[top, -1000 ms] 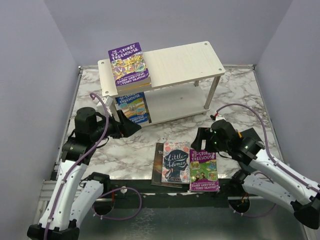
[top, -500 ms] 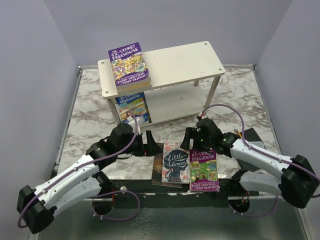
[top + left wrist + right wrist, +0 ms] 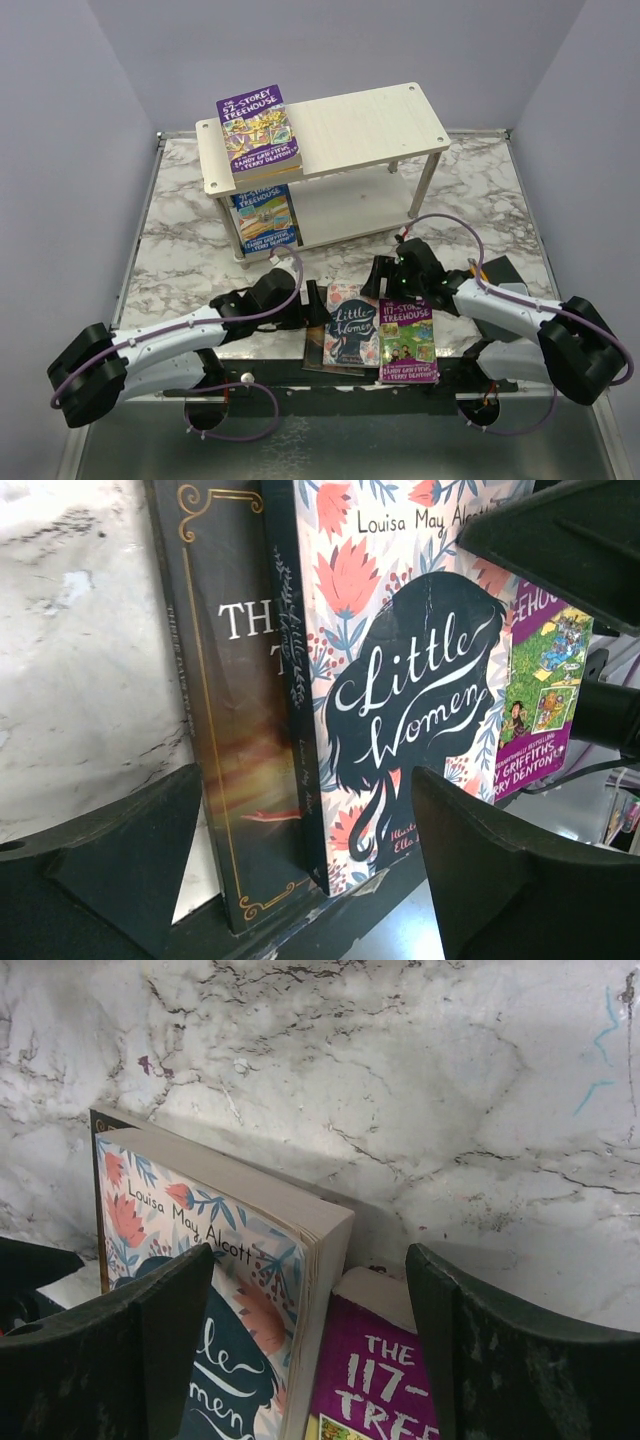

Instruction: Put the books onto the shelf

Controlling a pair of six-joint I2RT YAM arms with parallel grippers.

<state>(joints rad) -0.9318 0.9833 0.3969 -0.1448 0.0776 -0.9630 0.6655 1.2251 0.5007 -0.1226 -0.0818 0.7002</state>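
Three books lie side by side at the table's front edge: a dark brown one (image 3: pixel 314 338), the floral "Little Women" (image 3: pixel 352 323) partly on top of it, and a purple "117-Storey Treehouse" (image 3: pixel 406 340). My left gripper (image 3: pixel 308 305) is open at their left side, with its fingers straddling the brown book (image 3: pixel 230 730) and "Little Women" (image 3: pixel 410 700). My right gripper (image 3: pixel 372 280) is open at their far ends, over "Little Women" (image 3: pixel 220 1260) and the purple book (image 3: pixel 380 1360). The pale shelf (image 3: pixel 370 120) carries a purple Treehouse book (image 3: pixel 258 130) on top and a blue one (image 3: pixel 265 215) below.
The books overhang the dark strip along the table's front edge (image 3: pixel 300 375). Grey walls close in the marble table (image 3: pixel 180 230) on three sides. The shelf's round front legs (image 3: pixel 424 185) stand behind the two arms.
My left arm has swung from the table's left side down to the books at the front edge. My right gripper has shifted left and lower onto the books' far ends.
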